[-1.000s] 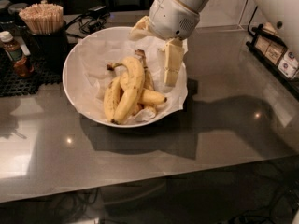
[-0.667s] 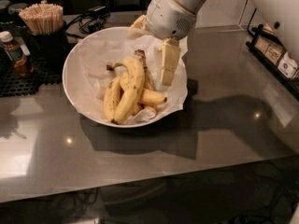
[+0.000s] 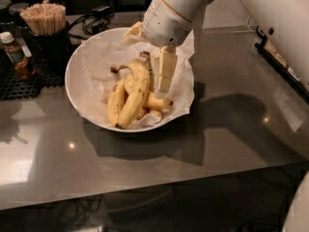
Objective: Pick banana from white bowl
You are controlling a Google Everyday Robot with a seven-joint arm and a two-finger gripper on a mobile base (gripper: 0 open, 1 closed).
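The white bowl (image 3: 87, 57), wide and lined with crinkled white paper, stands on the grey counter at centre left. Several yellow bananas lie in it. The banana (image 3: 136, 88) is the longest and thickest one, curved and speckled, lying on top of the pile with its brownish stem toward the back. My gripper (image 3: 163, 74) hangs from the white arm at the top and points down into the bowl. It sits just right of the banana's upper end, close beside it. The arm's wrist hides the bowl's far right rim.
A dark holder of wooden sticks (image 3: 44, 19) and a small brown bottle (image 3: 15, 54) stand at the back left on a black mat. Cables (image 3: 94, 16) lie behind the bowl. A dark rack (image 3: 282, 62) runs along the right edge.
My gripper has moved a little to the left inside the bowl, closer to the banana's upper end. The bananas and the bowl have not moved.
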